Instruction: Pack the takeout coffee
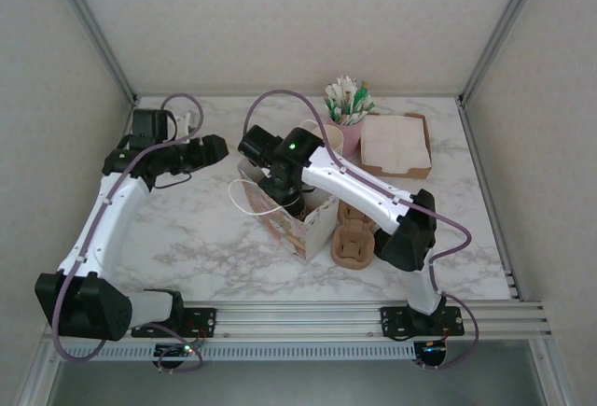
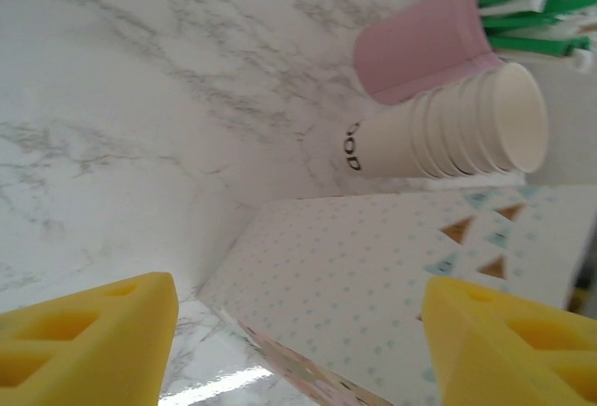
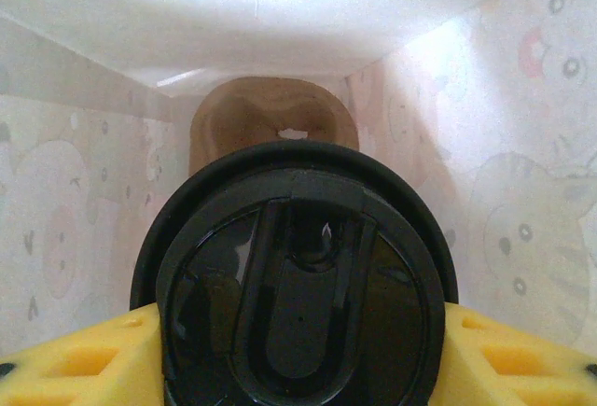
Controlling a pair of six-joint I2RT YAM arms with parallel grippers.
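With right pincer [image 3: 298,369] clamped on the coffee [image 3: 297,266] inside the bag [image 3: 532,145], left pincer [image 2: 298,345] wide and empty, could miss the carrier [image 3: 261,107] socket on release and tip.

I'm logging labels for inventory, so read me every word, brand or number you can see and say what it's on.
"GOD" or "COD": black letters turned sideways on the stack of white paper cups; first letter unclear.
On the paper bag: printed pictures only, no words.
On the takeout coffee: black lid, nothing readable.
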